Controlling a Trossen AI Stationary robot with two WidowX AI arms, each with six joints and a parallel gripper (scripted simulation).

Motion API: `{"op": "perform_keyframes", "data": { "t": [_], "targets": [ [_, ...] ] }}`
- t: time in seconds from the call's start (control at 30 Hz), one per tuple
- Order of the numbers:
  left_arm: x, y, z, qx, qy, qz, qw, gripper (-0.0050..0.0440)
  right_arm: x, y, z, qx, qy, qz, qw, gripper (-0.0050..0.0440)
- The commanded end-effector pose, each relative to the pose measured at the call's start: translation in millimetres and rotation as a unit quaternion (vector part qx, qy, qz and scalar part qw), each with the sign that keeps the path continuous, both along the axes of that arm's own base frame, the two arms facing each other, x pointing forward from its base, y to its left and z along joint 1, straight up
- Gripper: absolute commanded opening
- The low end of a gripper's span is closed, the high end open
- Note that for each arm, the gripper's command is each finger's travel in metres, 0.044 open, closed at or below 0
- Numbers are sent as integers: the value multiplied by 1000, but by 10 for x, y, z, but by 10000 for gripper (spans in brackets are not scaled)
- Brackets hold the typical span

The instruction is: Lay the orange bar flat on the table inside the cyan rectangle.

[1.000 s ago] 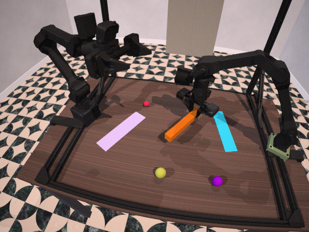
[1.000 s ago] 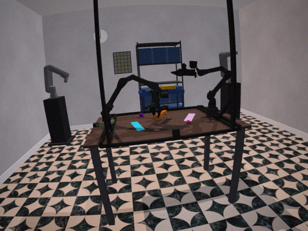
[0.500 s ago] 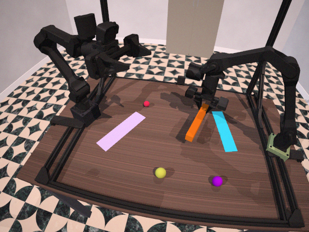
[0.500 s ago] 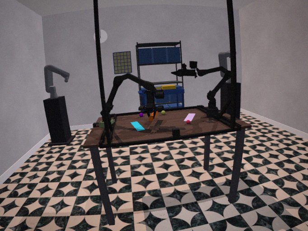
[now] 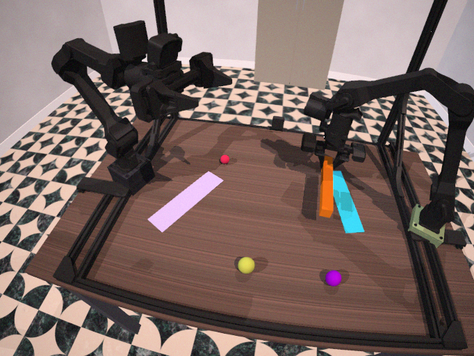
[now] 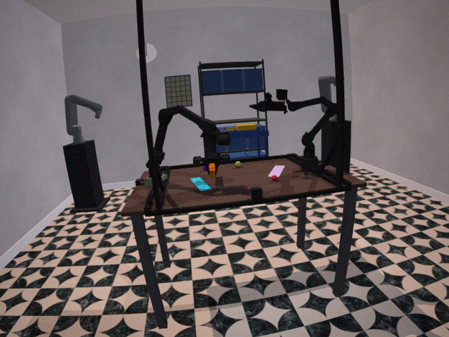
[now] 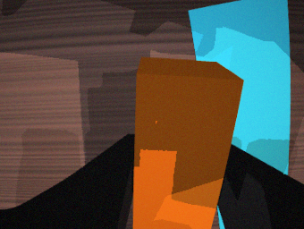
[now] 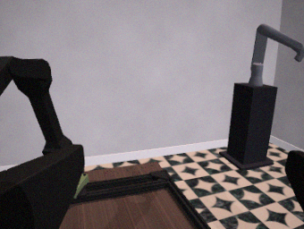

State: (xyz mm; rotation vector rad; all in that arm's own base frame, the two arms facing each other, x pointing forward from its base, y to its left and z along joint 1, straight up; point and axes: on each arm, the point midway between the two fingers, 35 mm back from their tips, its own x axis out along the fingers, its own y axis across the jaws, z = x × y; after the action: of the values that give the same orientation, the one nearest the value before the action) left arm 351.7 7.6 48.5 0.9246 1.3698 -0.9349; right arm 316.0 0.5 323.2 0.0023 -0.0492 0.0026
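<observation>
Top view, checked first: saw the left claw (image 5: 328, 161) (image 6: 212, 168) (image 7: 173, 146) clamped on the orange bar (image 5: 326, 191) (image 6: 212, 170) (image 7: 185, 103), gripping near one end, with the rest reaching out toward the camera. Found that bar held above the tabletop (image 5: 214, 237) (image 6: 236, 192) (image 7: 40, 98) (image 8: 130, 210), just beside the cyan rectangle (image 5: 349, 203) (image 6: 200, 183) (image 7: 264, 89) as pictured from the top, on its lavender-rectangle side, and turned at a slight angle to it. Noted a dark shadow below, apart from the bar. In the left wrist view, saw both fingers against the bar's sides, with part of the cyan rectangle visible past it.

Found the right claw (image 5: 214, 92) (image 6: 251, 106) (image 8: 186, 158) empty, fingers spread wide, raised well apart from the cyan rectangle.

Also saw the lavender rectangle (image 5: 185, 201) (image 6: 276, 171) bare, well apart from the cyan one. Spotted a red ball (image 5: 224, 159) (image 6: 274, 178) off on the cyan rectangle's lavender side. From the top, picked out a purple ball (image 5: 333, 278) (image 6: 204, 168) below the cyan rectangle and a yellow ball (image 5: 246, 265) (image 6: 237, 164) below and to the left of it.

Top view: free end of the orange bar (image 5: 326, 191) (image 6: 212, 170) (image 7: 179, 107) has rotated from 8 o'clock to 6 o'clock, nearer the cyan rectangle (image 5: 354, 218) (image 6: 200, 183) (image 7: 266, 89).
</observation>
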Motion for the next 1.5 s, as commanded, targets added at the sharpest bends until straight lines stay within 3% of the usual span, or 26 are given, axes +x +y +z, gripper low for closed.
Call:
{"op": "perform_keyframes", "data": {
  "t": [0.0, 0.3, 0.6, 0.83, 1.03, 1.47],
  "targets": [
    [-126, -110, 24, 1, -4, 41, 999, 0, -2, -5, -3, -1, 0, -1, 1000, 440],
    [-405, -315, -5, 1, -4, 129, 992, 0, -2, -5, -3, -1, 0, -1, 1000, 440],
    [-425, -329, -21, 1, -4, 136, 991, 0, -2, -5, -3, -1, 0, -1, 1000, 440],
    [-421, -329, -462, 1, -4, 144, 990, 0, -2, -5, -3, -1, 0, -1, 1000, 440],
    [-422, -329, -475, 1, -4, 145, 989, 0, -2, -5, -3, -1, 0, -1, 1000, 440],
    [-422, -329, -475, 1, -4, 145, 989, 312, -2, -5, -3, -1, 0, -1, 1000, 440]
  ]
}}
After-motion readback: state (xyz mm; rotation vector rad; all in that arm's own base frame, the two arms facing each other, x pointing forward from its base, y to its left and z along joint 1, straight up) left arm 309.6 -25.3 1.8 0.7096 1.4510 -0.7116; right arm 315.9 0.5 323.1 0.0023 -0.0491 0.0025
